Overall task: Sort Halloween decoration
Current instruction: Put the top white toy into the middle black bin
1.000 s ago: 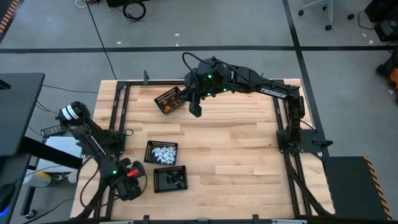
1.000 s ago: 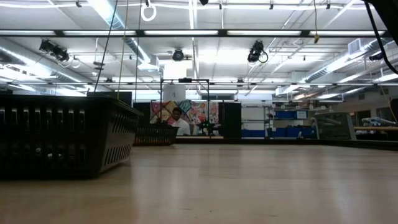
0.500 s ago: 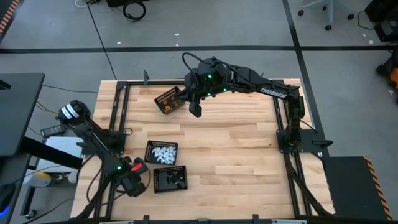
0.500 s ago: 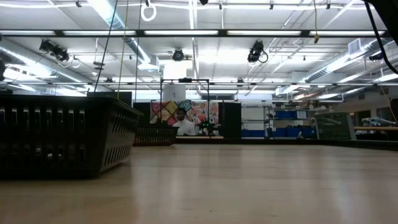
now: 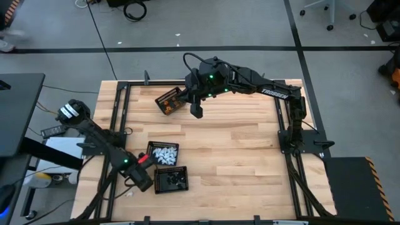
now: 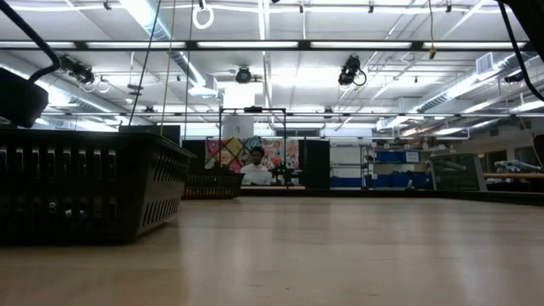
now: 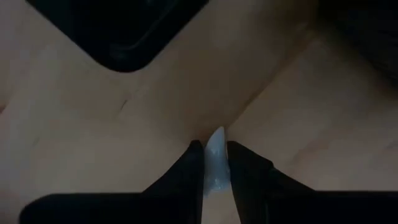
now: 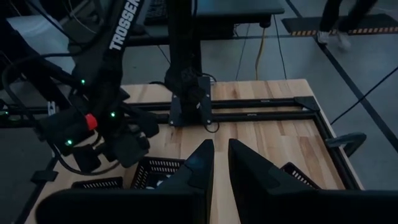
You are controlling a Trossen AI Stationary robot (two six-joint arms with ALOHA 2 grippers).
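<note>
My left gripper [image 5: 142, 181] hangs over the table's near left part, just left of the mesh basket of black pieces [image 5: 170, 180], and is shut on a small white decoration piece [image 7: 215, 163]. A basket of white pieces [image 5: 164, 154] stands just beyond it. A third basket with orange pieces [image 5: 169, 101] sits tilted near the far edge. My right gripper [image 5: 196, 111] hangs high beside that basket, slightly open and holding nothing [image 8: 221, 149]. My left gripper pinches the white piece between its two fingers [image 7: 186, 168], which point down at the table. The piece's pointed end [image 7: 216, 134] sticks out past the fingertips. Nothing else touches the piece that I can see.
A black frame rail [image 5: 119, 119] runs along the table's left side, another [image 5: 287, 119] along the right. The wood [image 5: 237, 156] right of the baskets is bare. In the low view a basket wall [image 6: 85, 183] fills the left. A person [image 6: 255, 170] sits far behind the table.
My left gripper has moved toward the table's right and slightly toward the far edge, coming close beside the basket of black pieces. The wrist has rolled a little. My right arm has kept still.
</note>
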